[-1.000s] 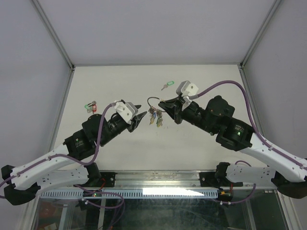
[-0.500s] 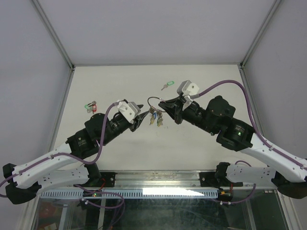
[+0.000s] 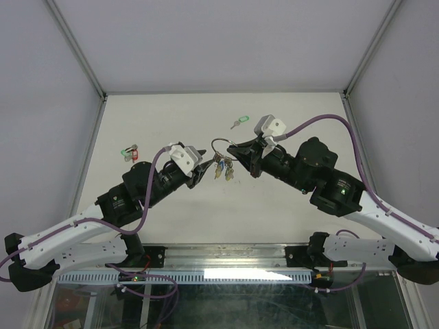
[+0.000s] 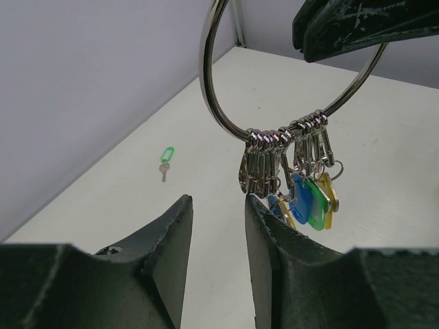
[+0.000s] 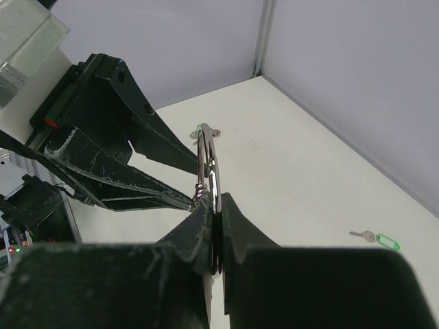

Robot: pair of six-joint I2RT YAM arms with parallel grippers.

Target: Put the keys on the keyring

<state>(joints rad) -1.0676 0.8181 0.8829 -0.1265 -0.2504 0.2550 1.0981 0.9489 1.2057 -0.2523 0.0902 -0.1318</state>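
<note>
The keyring (image 3: 219, 144), a silver wire ring, hangs in the air over the table's middle with my right gripper (image 3: 238, 149) shut on its right side. Under it hangs a bunch of keys (image 3: 223, 168) on silver clips, with blue, green and yellow tags (image 4: 307, 199). In the right wrist view the keyring (image 5: 208, 161) stands edge-on, pinched between the fingers of the right gripper (image 5: 216, 200). My left gripper (image 4: 217, 200) is open and holds nothing. Its right fingertip (image 4: 252, 202) is just under the clips. A loose key with a green tag (image 3: 238, 122) lies behind the ring.
Another key with red and green tags (image 3: 129, 152) lies near the table's left edge. Grey walls with metal posts (image 3: 77, 48) close in the table on three sides. The loose green-tagged key (image 4: 165, 159) is near the wall in the left wrist view.
My left gripper has crept a little to the right, closer to the hanging keys. The right gripper and the keyring have stayed in place.
</note>
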